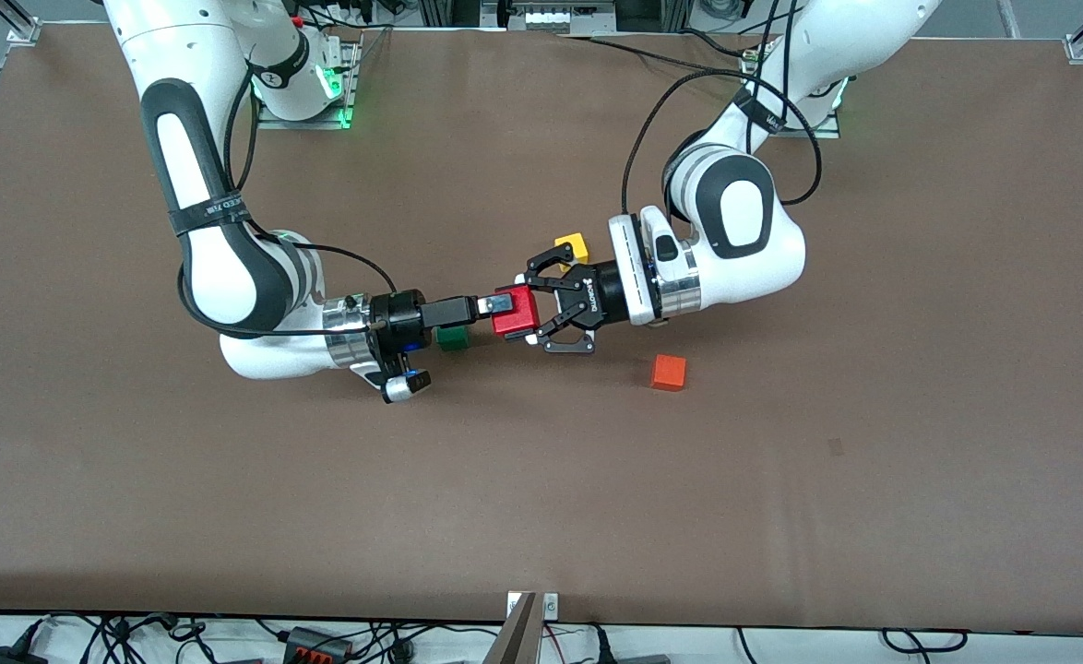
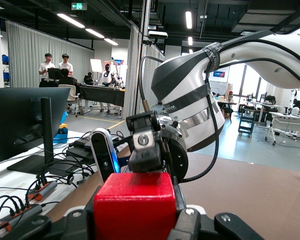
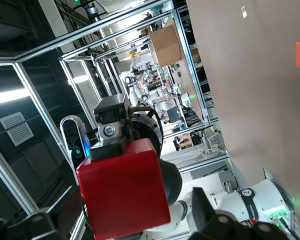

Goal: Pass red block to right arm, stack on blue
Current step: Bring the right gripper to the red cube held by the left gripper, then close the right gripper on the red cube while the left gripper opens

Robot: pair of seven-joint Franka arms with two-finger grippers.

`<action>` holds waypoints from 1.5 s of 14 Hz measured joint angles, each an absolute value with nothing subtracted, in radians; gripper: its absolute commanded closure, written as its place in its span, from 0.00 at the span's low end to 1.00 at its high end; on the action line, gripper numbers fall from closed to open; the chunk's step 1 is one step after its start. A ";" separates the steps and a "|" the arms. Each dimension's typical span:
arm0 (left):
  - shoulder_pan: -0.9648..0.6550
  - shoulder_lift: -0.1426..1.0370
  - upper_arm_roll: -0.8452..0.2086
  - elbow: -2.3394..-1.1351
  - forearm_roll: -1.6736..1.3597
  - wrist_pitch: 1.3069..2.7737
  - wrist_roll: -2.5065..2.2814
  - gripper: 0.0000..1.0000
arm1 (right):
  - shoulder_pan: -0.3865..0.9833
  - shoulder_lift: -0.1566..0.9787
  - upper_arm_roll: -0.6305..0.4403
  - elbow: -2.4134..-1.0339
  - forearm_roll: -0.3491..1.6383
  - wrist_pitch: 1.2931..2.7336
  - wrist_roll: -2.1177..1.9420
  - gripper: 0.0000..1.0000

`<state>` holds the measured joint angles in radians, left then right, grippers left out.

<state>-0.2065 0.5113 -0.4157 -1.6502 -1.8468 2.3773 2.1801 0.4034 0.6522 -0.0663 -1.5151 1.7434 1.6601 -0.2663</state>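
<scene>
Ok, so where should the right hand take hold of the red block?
Probably by the top and underside of the red block, coming in level from the right arm's end of the table. The left hand holds it in the air by two side faces, so those others look free. The right hand is at that exposed end.

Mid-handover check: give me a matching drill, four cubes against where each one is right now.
Things:
1. red block
2. green cube
3. orange cube
4. yellow cube

Places:
A. lying beneath the right claw
B. farthest of the cubes from the front camera, beside the left arm's wrist
C. up in the air, gripped by the left claw, with the right claw at it
D. lying alone, nearest of the cubes to the front camera

Pairs: 1-C, 2-A, 3-D, 4-B
</scene>
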 measured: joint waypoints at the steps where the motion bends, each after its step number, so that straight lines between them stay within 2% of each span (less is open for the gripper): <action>1: -0.207 0.511 -0.416 -1.650 -1.847 2.377 2.180 0.83 | 0.403 0.653 -0.066 -1.514 1.744 1.660 -0.266 0.64; 3: -0.207 0.512 -0.416 -1.650 -1.848 2.378 2.180 0.83 | 0.403 0.654 -0.067 -1.502 1.746 1.661 -0.266 0.86; 7: -0.204 0.511 -0.415 -1.647 -1.859 2.378 2.175 0.82 | 0.404 0.659 -0.068 -1.489 1.746 1.661 -0.277 0.98; 8: -0.204 0.511 -0.415 -1.647 -1.859 2.378 2.175 0.74 | 0.404 0.659 -0.068 -1.489 1.746 1.661 -0.277 0.99; 10: -0.204 0.511 -0.415 -1.647 -1.859 2.378 2.175 0.01 | 0.404 0.659 -0.068 -1.489 1.746 1.661 -0.278 1.00; 18: -0.184 0.510 -0.416 -1.646 -1.859 2.375 2.176 0.00 | 0.402 0.660 -0.084 -1.476 1.738 1.662 -0.277 1.00; 21: -0.153 0.508 -0.416 -1.646 -1.829 2.348 2.170 0.00 | 0.399 0.660 -0.123 -1.470 1.683 1.661 -0.277 1.00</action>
